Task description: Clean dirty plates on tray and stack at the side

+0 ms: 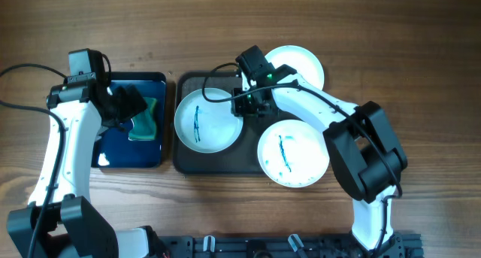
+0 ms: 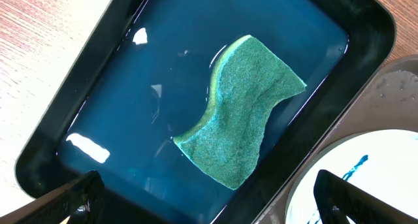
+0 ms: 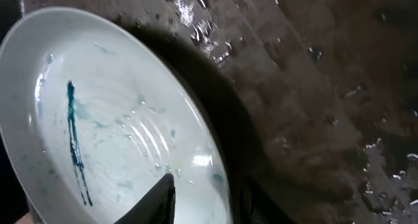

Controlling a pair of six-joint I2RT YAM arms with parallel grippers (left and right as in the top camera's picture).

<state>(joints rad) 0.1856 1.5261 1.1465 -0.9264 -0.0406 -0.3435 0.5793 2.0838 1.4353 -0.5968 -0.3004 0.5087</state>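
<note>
On the wooden counter (image 1: 301, 25), the left pincer (image 2: 209, 201) hangs spread over a sponge (image 2: 245, 110), the right pincer (image 3: 206, 201) straddling a plate (image 3: 117, 119) rim on the wet tray (image 3: 326, 87), grip unclear.

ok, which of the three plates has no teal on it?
The far-right plate, partly behind the right arm: plain white. The left plate and near-right plate both carry teal streaks.

No writing, label, brand mark, number or sign can be read on any surface shown in the overhead or the two wrist views.
</note>
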